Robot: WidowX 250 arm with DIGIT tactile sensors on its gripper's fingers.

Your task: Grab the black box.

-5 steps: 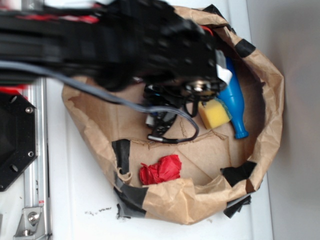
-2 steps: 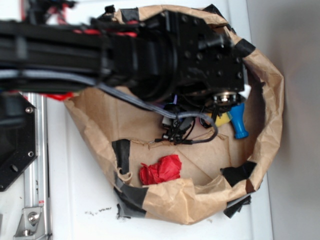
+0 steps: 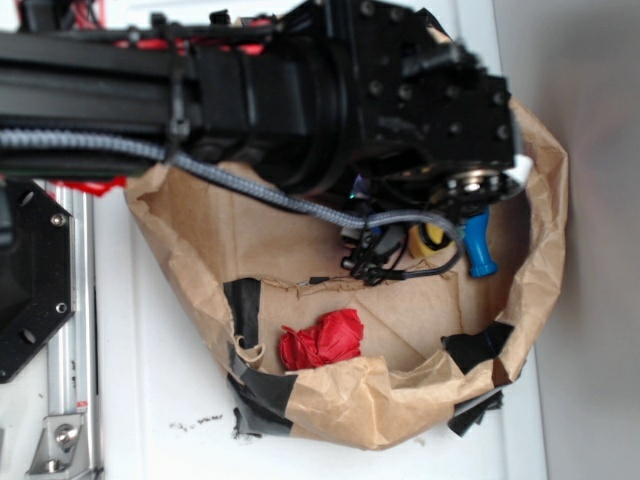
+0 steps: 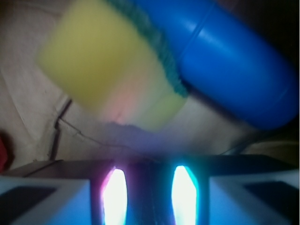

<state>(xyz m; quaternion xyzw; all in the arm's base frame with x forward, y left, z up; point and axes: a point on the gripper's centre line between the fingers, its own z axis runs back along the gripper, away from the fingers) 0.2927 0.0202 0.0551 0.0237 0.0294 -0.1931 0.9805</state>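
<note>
The black box does not show clearly in either view. In the wrist view my gripper (image 4: 150, 190) is at the bottom edge, with pale fingers (image 4: 42, 201) at left and right. A dark blurred shape fills the space between them, with a glowing strip on each side. I cannot tell whether that shape is the black box. Just ahead lie a yellow sponge (image 4: 108, 70) with a green backing and a blue bowling pin (image 4: 234, 61). In the exterior view the black arm (image 3: 420, 100) hangs over the bag and hides the fingers.
A crumpled brown paper bag (image 3: 545, 200) walls in the workspace. Inside it are a red cloth (image 3: 322, 340), a sliver of the sponge (image 3: 432, 236) and the blue pin's neck (image 3: 480, 245). Black tape patches (image 3: 245, 300) mark its rim. Grey cables dangle under the wrist.
The arm has swung to the right across the bag. It now covers most of the sponge and the body of the blue pin, which showed a second ago.
</note>
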